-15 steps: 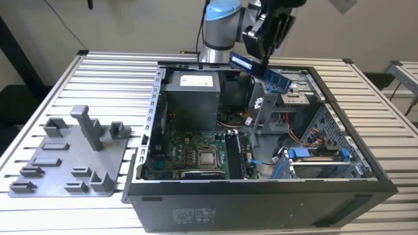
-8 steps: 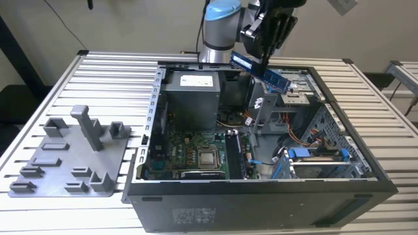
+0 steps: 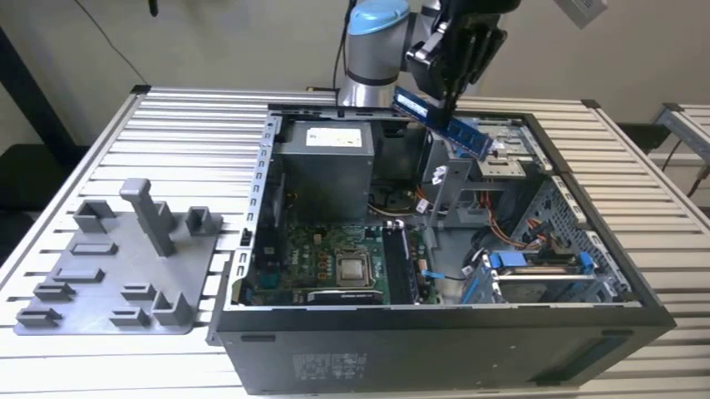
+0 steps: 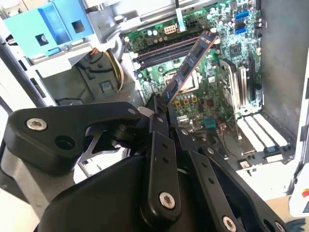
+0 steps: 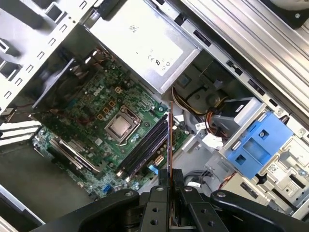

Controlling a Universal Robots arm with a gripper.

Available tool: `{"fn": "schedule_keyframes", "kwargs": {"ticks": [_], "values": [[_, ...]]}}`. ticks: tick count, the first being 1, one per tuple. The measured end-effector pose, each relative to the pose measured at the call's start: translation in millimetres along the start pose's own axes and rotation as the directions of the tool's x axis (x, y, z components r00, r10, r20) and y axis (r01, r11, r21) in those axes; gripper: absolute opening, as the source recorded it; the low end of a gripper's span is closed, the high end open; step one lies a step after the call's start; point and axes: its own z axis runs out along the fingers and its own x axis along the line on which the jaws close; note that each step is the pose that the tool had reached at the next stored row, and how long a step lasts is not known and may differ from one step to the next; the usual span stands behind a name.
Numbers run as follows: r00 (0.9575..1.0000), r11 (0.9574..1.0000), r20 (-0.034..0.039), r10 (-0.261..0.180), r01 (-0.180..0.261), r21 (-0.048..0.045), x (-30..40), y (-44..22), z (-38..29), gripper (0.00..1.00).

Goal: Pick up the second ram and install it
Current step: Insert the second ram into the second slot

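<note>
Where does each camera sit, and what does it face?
Exterior view: off the arm, looking down into the open case; shows the arm, the gripper holding the second ram.
Second wrist view: on the wrist, facing past the gripper to the motherboard.
First wrist view: likewise, second ram edge-on.
Shared: second ram, motherboard, blue bracket.

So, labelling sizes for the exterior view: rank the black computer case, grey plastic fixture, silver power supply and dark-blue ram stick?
black computer case
grey plastic fixture
silver power supply
dark-blue ram stick
</note>
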Motion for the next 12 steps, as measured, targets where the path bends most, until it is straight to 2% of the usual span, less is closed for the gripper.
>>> {"fn": "schedule_keyframes", "kwargs": {"ticks": [3,6,9,12], "values": [[0.9987,0.9987,0.001,0.051,-0.051,-0.0006,0.0,0.0,0.7,0.14],[0.9946,0.9946,0.002,0.104,-0.104,-0.0013,0.1,0.0,1.3,0.14],[0.9874,0.9874,0.0029,0.158,-0.158,-0.0021,0.0,0.0,1.8,0.14],[0.9773,0.9773,0.0038,0.212,-0.212,-0.0029,0.0,-0.1,2.2,0.14]]}}
